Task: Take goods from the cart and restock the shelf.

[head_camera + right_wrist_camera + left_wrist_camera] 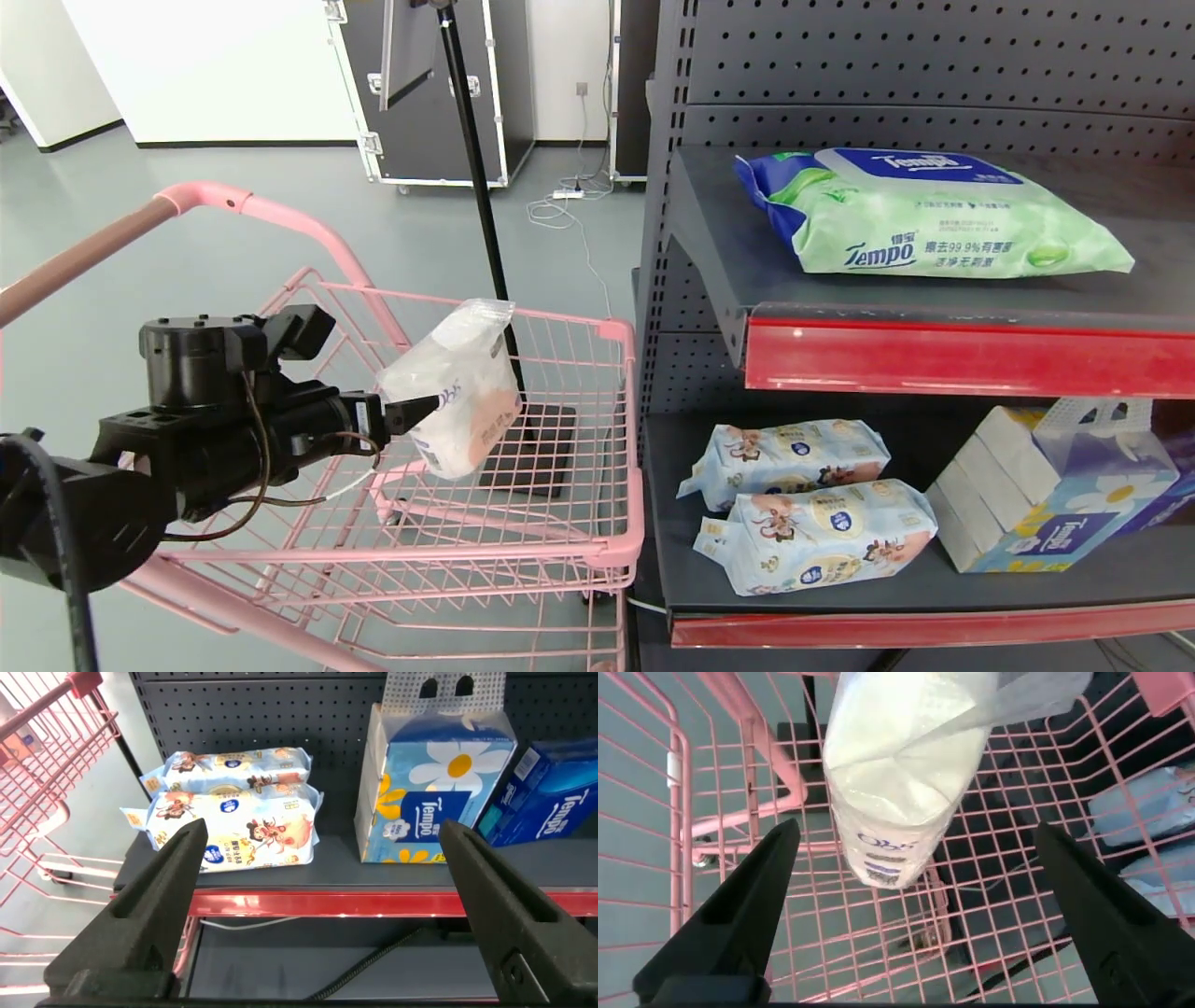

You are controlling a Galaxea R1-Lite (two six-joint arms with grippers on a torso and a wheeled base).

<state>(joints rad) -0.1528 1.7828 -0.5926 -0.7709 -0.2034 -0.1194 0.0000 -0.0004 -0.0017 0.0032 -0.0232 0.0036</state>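
A white soft pack of wipes (457,387) stands on end over the pink cart (624,448), its top above the far rim. My left gripper (422,408) is level with it, open. In the left wrist view the pack (896,756) has its lower end between the wide-spread fingertips (775,849), touching neither; what it rests on I cannot tell. My right gripper (322,826) is open and faces the lower shelf (374,873), where two printed wipes packs (238,826) lie one in front of the other.
The upper shelf (719,252) carries a green wipes pack (934,219). On the lower shelf lie two wipes packs (803,504), a tissue bundle (1055,485) and a blue box (556,784). A black stand pole (476,168) rises behind the cart.
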